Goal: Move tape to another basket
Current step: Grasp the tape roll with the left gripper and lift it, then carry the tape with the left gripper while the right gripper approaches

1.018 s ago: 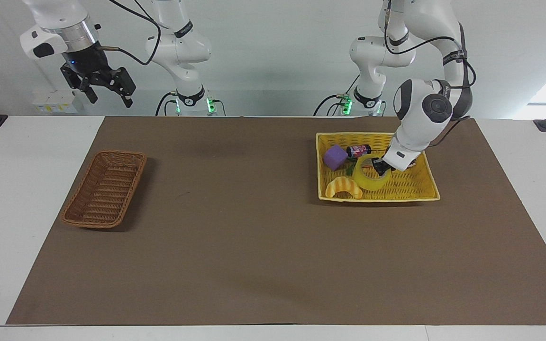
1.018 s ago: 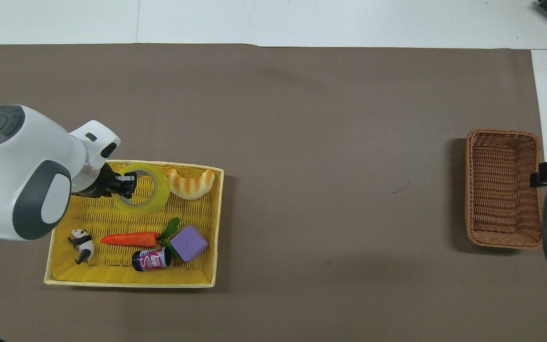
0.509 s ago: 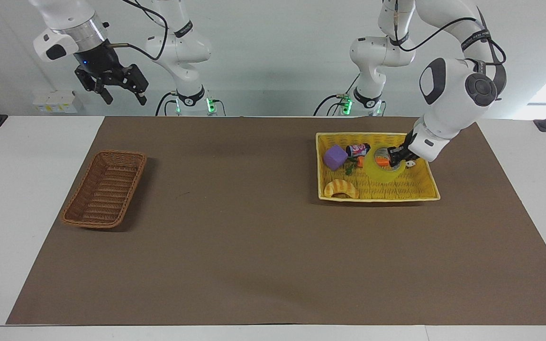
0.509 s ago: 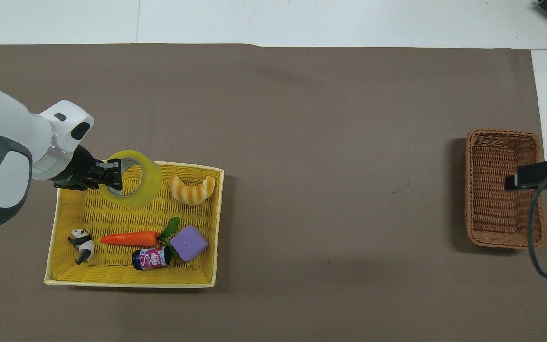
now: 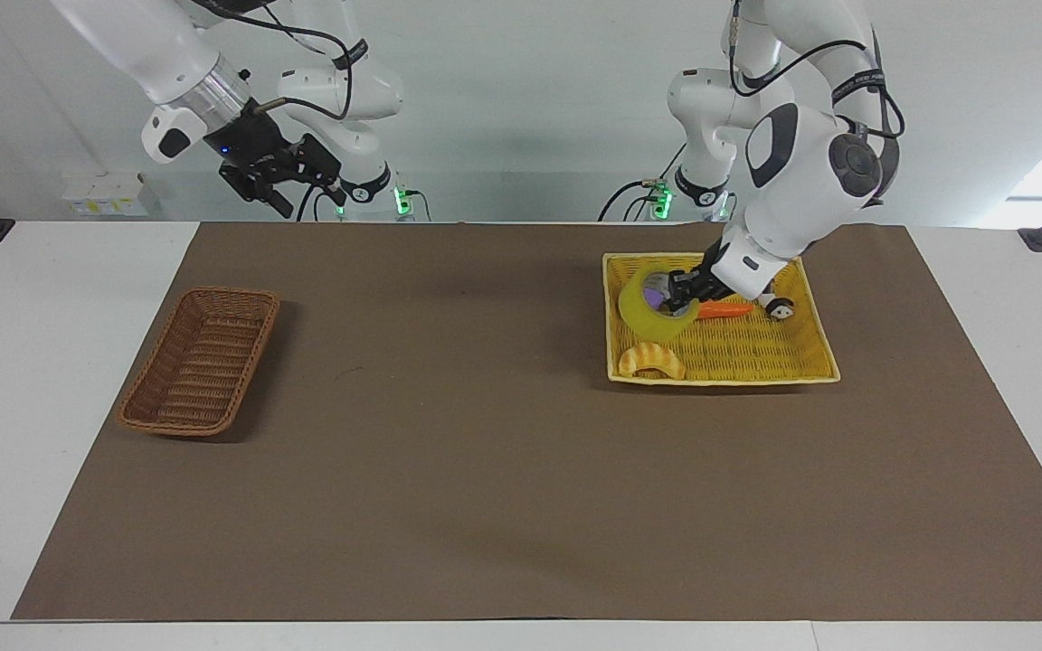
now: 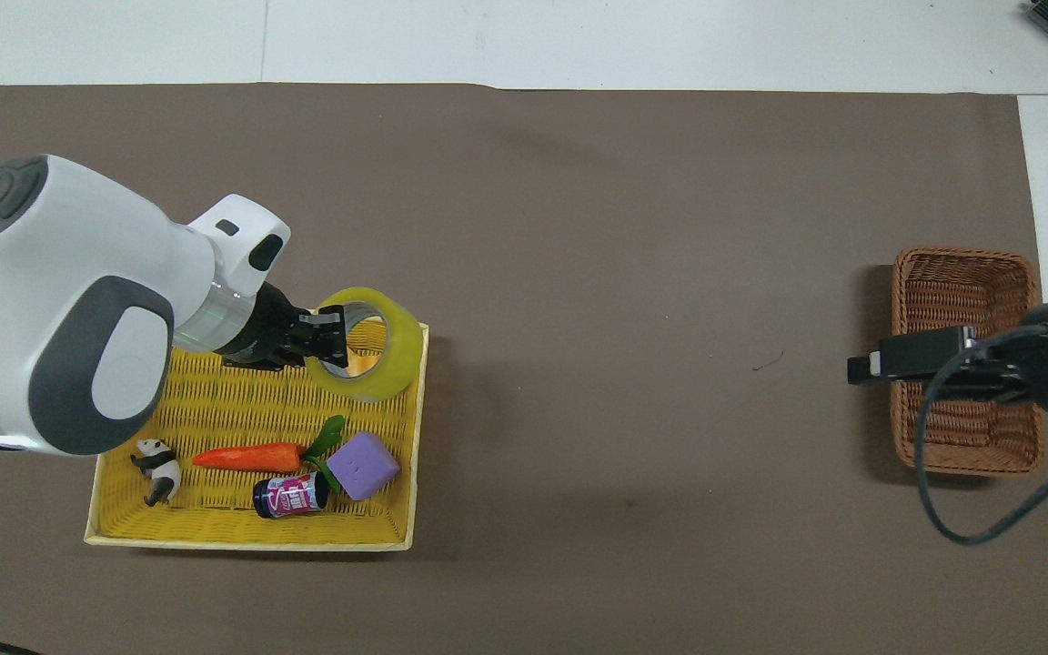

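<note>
My left gripper (image 5: 679,294) is shut on the rim of the translucent yellow tape (image 5: 643,312) and holds it in the air over the yellow basket (image 5: 810,375), at the side toward the right arm's end. In the overhead view the left gripper (image 6: 328,332) holds the tape (image 6: 397,350) over that basket's rim (image 6: 251,544). The brown wicker basket (image 5: 200,362) stands empty at the right arm's end of the table. My right gripper (image 5: 290,185) is open and empty, raised high; from above the right gripper (image 6: 861,368) partly covers the wicker basket (image 6: 965,282).
The yellow basket also holds a croissant toy (image 5: 655,362), a carrot (image 6: 246,457), a purple cube (image 6: 362,465), a small can (image 6: 287,496) and a panda figure (image 6: 157,458). Brown mat (image 5: 485,452) lies between the two baskets.
My left gripper has lifted the tape out of the yellow basket and carried it toward the right arm's end. My right gripper has moved toward the table's middle.
</note>
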Controlling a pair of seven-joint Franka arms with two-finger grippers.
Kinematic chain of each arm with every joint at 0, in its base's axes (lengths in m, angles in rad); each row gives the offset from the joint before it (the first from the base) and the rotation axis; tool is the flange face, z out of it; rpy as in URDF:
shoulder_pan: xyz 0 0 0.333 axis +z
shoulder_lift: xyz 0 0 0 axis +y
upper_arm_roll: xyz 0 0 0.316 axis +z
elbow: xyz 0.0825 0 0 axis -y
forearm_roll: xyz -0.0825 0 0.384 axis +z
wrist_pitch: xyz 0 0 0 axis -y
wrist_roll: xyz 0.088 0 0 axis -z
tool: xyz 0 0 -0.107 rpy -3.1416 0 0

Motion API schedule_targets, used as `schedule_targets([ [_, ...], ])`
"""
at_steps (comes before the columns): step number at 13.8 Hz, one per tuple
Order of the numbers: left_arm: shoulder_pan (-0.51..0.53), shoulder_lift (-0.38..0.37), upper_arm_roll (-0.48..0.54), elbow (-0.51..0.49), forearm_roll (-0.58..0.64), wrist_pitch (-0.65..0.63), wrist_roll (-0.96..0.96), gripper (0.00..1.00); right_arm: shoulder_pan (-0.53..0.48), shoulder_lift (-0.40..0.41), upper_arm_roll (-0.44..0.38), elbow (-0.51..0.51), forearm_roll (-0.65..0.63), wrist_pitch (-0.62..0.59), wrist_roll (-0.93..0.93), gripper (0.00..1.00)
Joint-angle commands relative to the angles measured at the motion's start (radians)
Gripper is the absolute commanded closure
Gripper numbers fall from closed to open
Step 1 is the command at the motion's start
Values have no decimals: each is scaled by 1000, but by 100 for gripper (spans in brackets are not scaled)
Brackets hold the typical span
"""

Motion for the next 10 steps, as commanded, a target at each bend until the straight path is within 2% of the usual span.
schedule_targets([
  [1,-27,14,-44,50,-44,3,-92,100,7,-14,4,-95,153,86,29,0],
  [5,-30,22,-157,104,-71,18,-237,100,51,23,4,-123,355,130,100,0],
  [8,-105,26,-190,104,-90,187,-293,100,126,42,4,-143,507,217,147,0],
  [10,-153,26,-191,104,-105,239,-355,100,169,39,4,-175,566,280,148,0],
])
